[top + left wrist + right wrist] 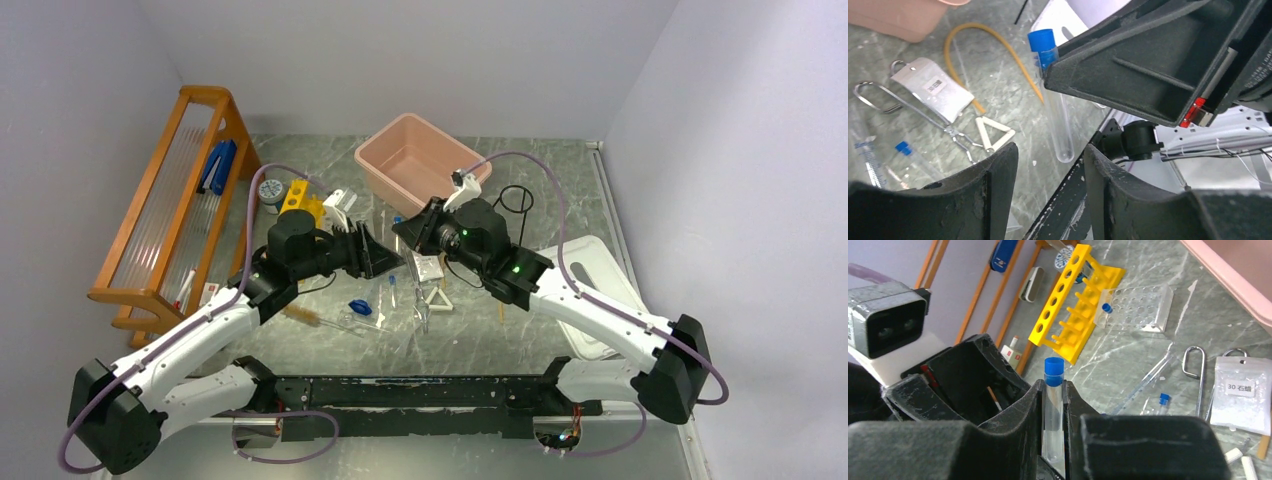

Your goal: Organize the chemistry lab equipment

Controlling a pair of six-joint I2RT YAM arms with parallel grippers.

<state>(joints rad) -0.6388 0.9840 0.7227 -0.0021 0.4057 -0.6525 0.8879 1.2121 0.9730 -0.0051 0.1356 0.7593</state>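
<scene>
The right fingers (1013,415) pinch a clear, seemingly empty blue-capped tube (1053,407) above the table (1148,355), cap past the fingertips. The left fingers (998,180) are spread beside it, holding nothing. It is probably bound for the yellow rack (1068,305) beyond, so it should be lined up squarely over a hole before release.

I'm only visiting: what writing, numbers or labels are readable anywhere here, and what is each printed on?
"30 石蜡": white label on the small clear bag, in the right wrist view.
Blue markings on the clear dropper: too blurred to read.
Print on the small red-and-white box: too small to read.
Nothing else is legible.
</scene>
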